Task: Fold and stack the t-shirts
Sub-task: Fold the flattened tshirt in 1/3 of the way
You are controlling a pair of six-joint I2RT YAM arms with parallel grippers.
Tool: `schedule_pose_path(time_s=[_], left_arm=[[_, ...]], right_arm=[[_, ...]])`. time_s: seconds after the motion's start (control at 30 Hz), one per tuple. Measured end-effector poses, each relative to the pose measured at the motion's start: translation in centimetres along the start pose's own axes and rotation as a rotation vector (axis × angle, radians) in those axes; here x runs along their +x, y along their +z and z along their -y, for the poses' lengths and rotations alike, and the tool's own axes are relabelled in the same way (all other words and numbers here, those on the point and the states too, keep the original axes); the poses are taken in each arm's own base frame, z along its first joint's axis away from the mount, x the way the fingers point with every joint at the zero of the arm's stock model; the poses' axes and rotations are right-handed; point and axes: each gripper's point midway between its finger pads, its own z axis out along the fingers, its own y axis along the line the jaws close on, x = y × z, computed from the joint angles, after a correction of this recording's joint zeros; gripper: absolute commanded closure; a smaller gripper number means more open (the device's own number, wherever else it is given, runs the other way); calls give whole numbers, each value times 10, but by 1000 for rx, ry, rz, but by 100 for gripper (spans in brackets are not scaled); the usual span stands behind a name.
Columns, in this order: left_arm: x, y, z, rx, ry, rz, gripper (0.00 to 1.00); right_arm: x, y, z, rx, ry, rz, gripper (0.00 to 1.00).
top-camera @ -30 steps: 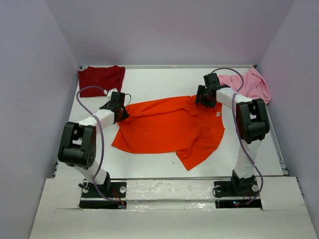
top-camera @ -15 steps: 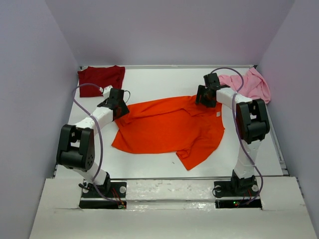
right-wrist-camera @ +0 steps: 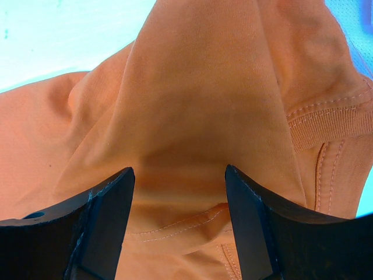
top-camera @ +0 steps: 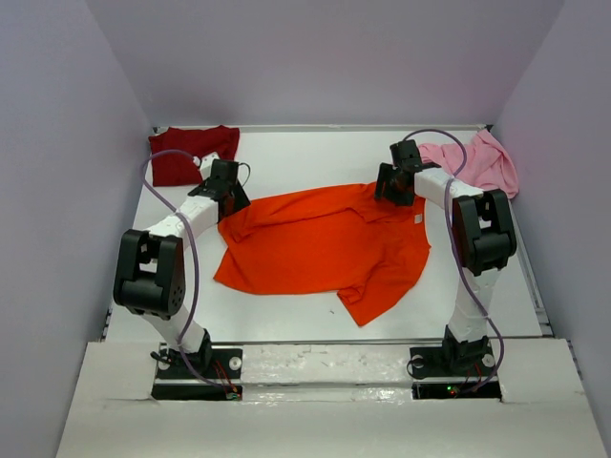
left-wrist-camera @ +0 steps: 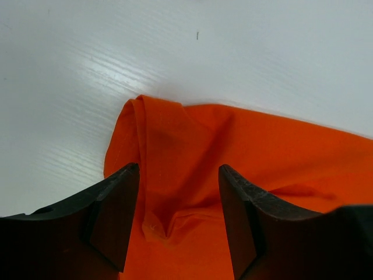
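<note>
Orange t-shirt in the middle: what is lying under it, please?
The orange t-shirt lies spread on the white table, which shows all around it. The surface directly beneath the cloth is covered, so whether anything else lies there cannot be seen.

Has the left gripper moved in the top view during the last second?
Yes. The left gripper moved toward the back of the table, closer to the maroon t-shirt lying there.
</note>
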Motion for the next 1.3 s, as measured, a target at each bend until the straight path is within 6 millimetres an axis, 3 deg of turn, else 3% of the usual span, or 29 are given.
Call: schedule_pose_path(time_s=[0.13, 0.7, 1.07, 1.3], left_arm=[[15, 3, -8, -17, 9, -28, 34], [41, 42, -23, -100, 42, -57, 37], [25, 53, -15, -112, 59, -24, 44], [5, 54, -8, -121, 75, 8, 41]], right_arm=[[0, 0, 0, -1, 0, 0, 31], [2, 1, 2, 3, -18, -4, 32], [3, 1, 3, 5, -32, -6, 32], [4, 1, 4, 6, -38, -8, 33]])
